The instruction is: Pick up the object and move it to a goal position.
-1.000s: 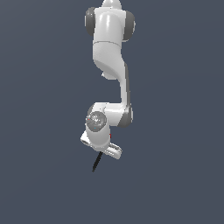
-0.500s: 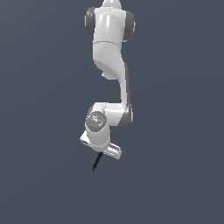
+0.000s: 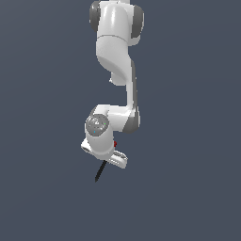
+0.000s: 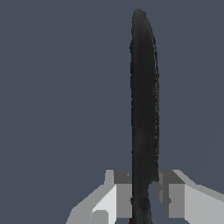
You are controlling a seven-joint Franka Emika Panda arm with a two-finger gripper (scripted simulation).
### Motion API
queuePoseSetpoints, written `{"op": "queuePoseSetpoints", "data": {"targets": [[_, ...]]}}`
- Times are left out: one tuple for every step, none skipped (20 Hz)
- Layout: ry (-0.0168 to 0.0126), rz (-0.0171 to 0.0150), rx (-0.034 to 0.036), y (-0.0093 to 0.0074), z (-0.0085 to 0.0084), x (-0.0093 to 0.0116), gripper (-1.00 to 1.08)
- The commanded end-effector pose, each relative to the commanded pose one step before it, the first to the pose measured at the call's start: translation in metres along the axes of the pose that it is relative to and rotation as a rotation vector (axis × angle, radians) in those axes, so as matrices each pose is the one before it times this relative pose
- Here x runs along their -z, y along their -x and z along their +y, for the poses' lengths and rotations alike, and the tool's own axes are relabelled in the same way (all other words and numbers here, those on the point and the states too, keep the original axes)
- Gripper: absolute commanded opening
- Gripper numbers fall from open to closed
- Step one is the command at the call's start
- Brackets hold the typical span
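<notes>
The hand stays pinched on the stick, which juts down below the wrist in mid-air, its pose shifted slightly up and to the left in the exterior view of late, suggesting the carry is still under way.

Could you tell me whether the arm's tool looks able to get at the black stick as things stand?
Yes, apparently: the tool already has the stick between its fingers, and the stick juts out beyond them. Nothing else shows nearby in either view.
</notes>
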State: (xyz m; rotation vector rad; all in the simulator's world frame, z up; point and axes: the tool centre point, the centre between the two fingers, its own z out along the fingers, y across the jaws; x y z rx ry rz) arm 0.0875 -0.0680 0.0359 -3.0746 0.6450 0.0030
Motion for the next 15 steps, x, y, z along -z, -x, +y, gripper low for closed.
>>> {"op": "queuePoseSetpoints", "data": {"targets": [[-0.00082, 0.00179, -0.00077, -0.00348, 0.01030, 0.01734, -1.00], [0.00000, 0.00000, 0.00000, -0.00115, 0.00408, 0.00673, -1.00], [0.00000, 0.00000, 0.00000, -0.00104, 0.00373, 0.00616, -1.00], [0.00000, 0.00000, 0.00000, -0.00094, 0.00336, 0.00556, -1.00], [0.00000, 0.00000, 0.00000, -0.00084, 0.00299, 0.00494, -1.00], [0.00000, 0.00000, 0.00000, -0.00076, 0.00260, 0.00431, -1.00], [0.00000, 0.00000, 0.00000, -0.00068, 0.00220, 0.00367, -1.00], [0.00000, 0.00000, 0.00000, -0.00061, 0.00180, 0.00302, -1.00], [0.00000, 0.00000, 0.00000, -0.00055, 0.00139, 0.00237, -1.00], [0.00000, 0.00000, 0.00000, -0.00049, 0.00098, 0.00170, -1.00], [0.00000, 0.00000, 0.00000, -0.00044, 0.00056, 0.00103, -1.00], [0.00031, 0.00004, 0.00037, -0.00031, -0.00014, 0.00032, -1.00], [0.00000, 0.00000, 0.00000, -0.00033, -0.00028, -0.00032, -1.00], [0.00000, 0.00000, 0.00000, -0.00018, -0.00040, -0.00056, -1.00], [0.00000, 0.00000, 0.00000, -0.00005, -0.00015, -0.00022, -1.00]]}}
